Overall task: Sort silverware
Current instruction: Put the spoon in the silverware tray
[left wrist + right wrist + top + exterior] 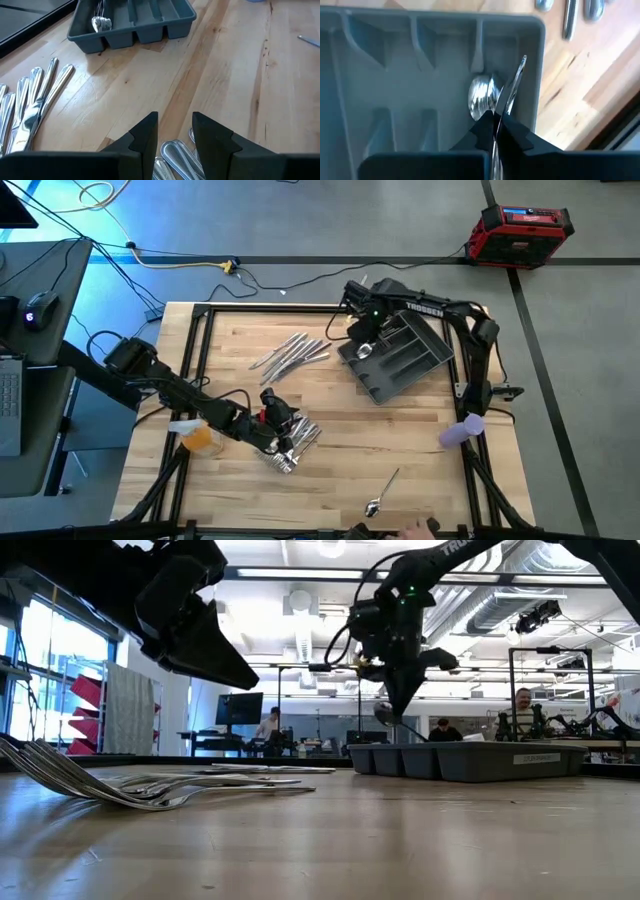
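The dark grey compartmented tray [400, 355] sits at the table's far right. My right gripper [365, 335] hangs over its left end, shut on a slim silver piece [512, 85]. A spoon bowl [482, 97] shows in the compartment beside it. My left gripper [283, 442] is open and hovers above a heap of silverware [297, 442] near the table's middle; its fingers [145, 140] stand on either side of the handles [175, 155] without touching. A row of knives [290, 352] lies flat left of the tray. One spoon [383, 492] lies by the near edge. My right gripper pinches the silver piece between its two shut fingers, coming from above and pointing down. The piece shows edge-on and its free end [522, 62] sticks out past the fingertips over the tray's end compartment. In the low view it hangs clear above the tray rim [400, 750].
An orange object [200, 438] sits under my left arm and a purple one [462, 430] by the right frame post. Black frame rails run along the table's edges. Bare wood lies between heap, knives and tray. People show in the room behind the table.
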